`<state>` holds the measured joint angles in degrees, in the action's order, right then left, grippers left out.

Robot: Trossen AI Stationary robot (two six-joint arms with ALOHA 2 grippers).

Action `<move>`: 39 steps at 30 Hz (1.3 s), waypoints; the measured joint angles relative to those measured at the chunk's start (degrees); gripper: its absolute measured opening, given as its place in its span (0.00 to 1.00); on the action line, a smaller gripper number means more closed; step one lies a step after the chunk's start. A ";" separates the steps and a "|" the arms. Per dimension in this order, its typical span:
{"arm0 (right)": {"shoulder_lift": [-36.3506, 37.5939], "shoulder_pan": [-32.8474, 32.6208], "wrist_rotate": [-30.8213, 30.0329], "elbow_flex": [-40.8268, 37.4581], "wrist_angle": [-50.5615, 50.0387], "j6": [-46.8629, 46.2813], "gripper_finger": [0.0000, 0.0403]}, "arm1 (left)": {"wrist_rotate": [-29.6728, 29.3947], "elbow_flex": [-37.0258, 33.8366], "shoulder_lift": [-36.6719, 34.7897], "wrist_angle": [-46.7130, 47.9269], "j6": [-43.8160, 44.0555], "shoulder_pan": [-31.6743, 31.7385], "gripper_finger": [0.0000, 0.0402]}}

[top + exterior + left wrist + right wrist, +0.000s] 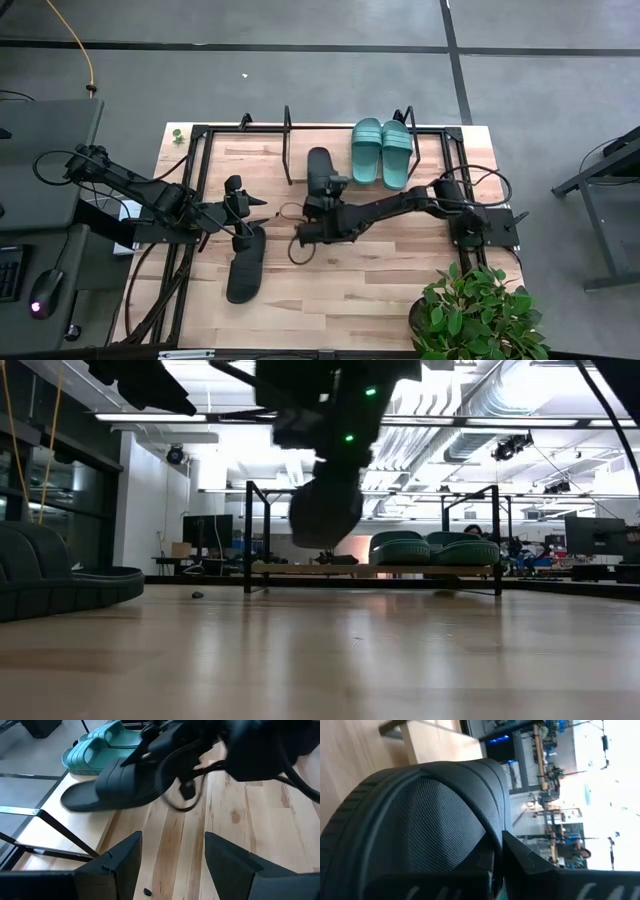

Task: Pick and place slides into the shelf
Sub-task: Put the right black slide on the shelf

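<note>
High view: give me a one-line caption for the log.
Right gripper carries a black slide toward the shelf beside two teal slides; open left gripper hangs above the other black slide.

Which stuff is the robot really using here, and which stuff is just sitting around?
For the job:
- two teal slides on the shelf
- black slide held by the right gripper
- other black slide on the tabletop
- left gripper, open above it

Just sitting around:
- potted plant
- computer mouse
</note>
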<state>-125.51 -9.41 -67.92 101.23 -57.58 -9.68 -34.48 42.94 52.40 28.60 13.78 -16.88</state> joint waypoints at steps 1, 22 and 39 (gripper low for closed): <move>0.00 0.65 0.61 0.00 2.65 2.73 0.00 | 0.00 0.00 0.00 0.00 0.00 -0.01 0.49; 0.02 11.29 8.02 0.00 26.87 25.19 0.00 | 0.83 0.00 0.00 0.35 1.05 0.00 0.49; -1.73 17.21 14.81 0.02 33.33 30.74 0.00 | 0.42 0.00 -0.02 -0.25 0.15 0.00 0.49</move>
<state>-127.25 7.80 -53.12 101.25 -24.26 21.06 -34.06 42.94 52.38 28.35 13.93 -16.88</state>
